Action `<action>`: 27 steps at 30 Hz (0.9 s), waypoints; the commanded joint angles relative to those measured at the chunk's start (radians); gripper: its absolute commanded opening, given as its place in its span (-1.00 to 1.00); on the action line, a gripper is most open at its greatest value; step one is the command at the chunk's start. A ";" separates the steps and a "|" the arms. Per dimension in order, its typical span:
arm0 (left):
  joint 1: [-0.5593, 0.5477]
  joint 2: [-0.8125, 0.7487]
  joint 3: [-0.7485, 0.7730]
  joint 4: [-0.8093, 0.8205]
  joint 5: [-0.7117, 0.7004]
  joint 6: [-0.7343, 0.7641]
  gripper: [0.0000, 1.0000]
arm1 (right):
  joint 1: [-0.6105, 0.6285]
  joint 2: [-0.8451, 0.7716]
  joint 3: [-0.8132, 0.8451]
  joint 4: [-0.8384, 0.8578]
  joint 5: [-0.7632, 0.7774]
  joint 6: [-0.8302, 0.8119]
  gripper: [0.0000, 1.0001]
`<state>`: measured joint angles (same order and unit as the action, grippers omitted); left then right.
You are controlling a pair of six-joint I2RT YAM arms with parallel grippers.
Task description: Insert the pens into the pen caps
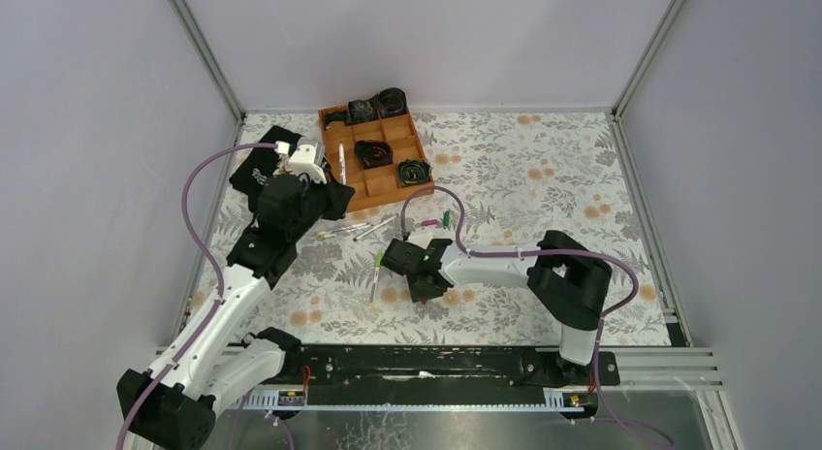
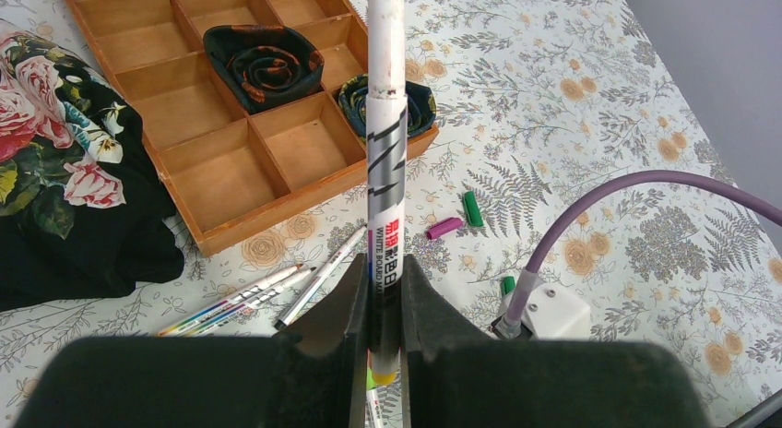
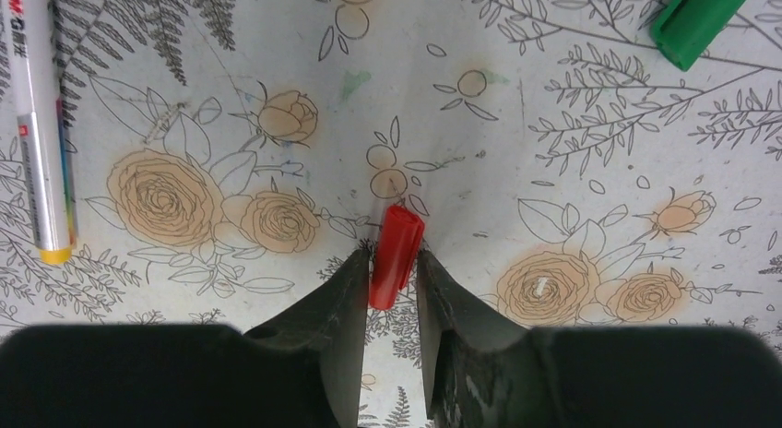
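The left gripper [image 2: 385, 267] is clamped on a white pen [image 2: 385, 124]. Its two fingers sit tight against the lower barrel at the bottom centre of the left wrist view, and the pen runs straight up the frame to the top edge, with red and black printing just above the fingers. Behind it, in the upper left, sits a wooden tray [image 2: 304, 197] of square compartments. Two of the compartments in view hold black coiled items [image 2: 263, 64], and a dark floral cloth [image 2: 65, 160] lies against the tray's left side. On the flower-printed table cover [image 2: 599, 96] below the tray, a few loose pens [image 2: 244, 301] lie side by side at a slant. Right of the held pen, a magenta cap [image 2: 444, 227] and a green cap [image 2: 472, 208] lie just beside each other. The right gripper [image 3: 394, 262] is down at the table near the centre of the top view — in its wrist view a red cap [image 3: 398, 243] lies between the jaws, its lower end flanked closely on both sides and its upper end sticking out past the fingertips. The jaws stand narrow around it, but whether they actually press it cannot be told. Another pen with a yellow end [image 3: 39, 142] lies along the left edge of that view, well apart from the cap.
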<state>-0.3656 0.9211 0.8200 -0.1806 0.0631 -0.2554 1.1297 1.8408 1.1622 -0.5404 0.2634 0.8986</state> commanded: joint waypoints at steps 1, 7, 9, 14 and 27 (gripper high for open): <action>0.004 -0.009 -0.008 0.029 0.012 -0.005 -1.00 | -0.003 0.047 0.043 -0.035 0.073 -0.011 -0.36; 0.004 -0.016 -0.010 0.029 0.005 -0.005 -1.00 | -0.021 0.052 0.040 -0.013 0.058 -0.022 -0.36; 0.004 -0.017 -0.010 0.029 0.006 -0.005 -1.00 | -0.022 0.052 0.034 -0.010 0.050 -0.019 -0.36; 0.004 -0.018 -0.012 0.031 0.016 -0.010 -1.00 | -0.031 0.036 -0.008 0.025 0.023 -0.016 -0.60; -0.103 -0.059 -0.222 0.234 0.258 -0.234 -1.00 | -0.194 -0.258 -0.095 0.140 -0.004 -0.099 -1.00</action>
<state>-0.4168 0.8974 0.6697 -0.1001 0.2108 -0.4023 0.9939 1.7218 1.0649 -0.4564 0.2649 0.8402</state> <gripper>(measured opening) 0.081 0.034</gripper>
